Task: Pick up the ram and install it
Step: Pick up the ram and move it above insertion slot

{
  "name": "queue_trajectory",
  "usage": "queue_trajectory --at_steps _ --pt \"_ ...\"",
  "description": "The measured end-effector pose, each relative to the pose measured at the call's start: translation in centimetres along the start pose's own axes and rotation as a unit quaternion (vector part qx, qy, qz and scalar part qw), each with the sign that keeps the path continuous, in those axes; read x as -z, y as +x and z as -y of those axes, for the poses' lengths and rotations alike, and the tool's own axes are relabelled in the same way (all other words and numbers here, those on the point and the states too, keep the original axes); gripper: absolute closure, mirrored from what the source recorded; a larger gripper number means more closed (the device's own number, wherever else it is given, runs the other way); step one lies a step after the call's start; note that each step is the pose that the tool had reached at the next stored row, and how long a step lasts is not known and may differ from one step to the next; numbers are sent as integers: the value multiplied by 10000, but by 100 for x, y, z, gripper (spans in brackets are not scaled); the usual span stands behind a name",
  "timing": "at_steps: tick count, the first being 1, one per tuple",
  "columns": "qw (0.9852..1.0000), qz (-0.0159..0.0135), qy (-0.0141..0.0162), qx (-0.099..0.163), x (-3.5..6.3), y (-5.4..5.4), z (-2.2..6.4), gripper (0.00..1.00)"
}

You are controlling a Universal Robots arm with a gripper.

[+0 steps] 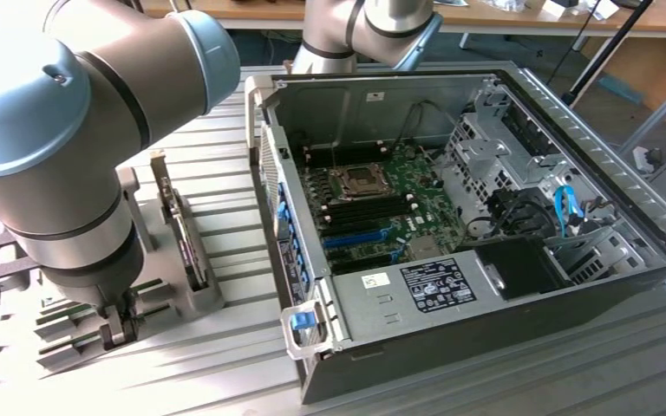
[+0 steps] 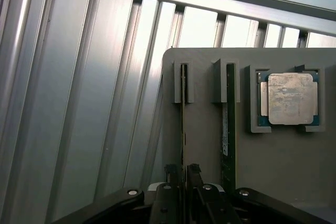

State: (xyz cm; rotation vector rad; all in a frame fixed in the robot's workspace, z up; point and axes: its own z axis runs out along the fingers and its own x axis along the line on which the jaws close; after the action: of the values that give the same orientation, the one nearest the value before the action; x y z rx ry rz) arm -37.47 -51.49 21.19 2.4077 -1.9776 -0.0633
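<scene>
At the grey holder (image 2: 202, 140) we see the gripper (image 2: 182, 172) straddling the ram (image 2: 183, 114), which stands on edge in its slot, its long axis running straight ahead of the wrist. The gripper appears pinched on it.

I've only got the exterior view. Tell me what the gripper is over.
Observer: The gripper straddles one ram, standing on edge in a holder slot.
Operator: Confirm the grip.
Observer: The jaws stand closed against its two faces.
Operator: Report what else the holder carries.
Observer: A second ram stands in the next slot, between the held one and a processor.
</scene>
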Motion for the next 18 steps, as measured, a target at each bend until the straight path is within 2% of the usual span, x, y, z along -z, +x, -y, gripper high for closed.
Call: queue_trajectory --at_steps 10,11,12,18 --pt "10000 1 0 0 -3 0 0 79" --pt "10000 1 0 0 -3 0 0 80" --pt "10000 2 0 0 -3 0 0 87" --pt "10000 1 0 0 -4 0 0 88"
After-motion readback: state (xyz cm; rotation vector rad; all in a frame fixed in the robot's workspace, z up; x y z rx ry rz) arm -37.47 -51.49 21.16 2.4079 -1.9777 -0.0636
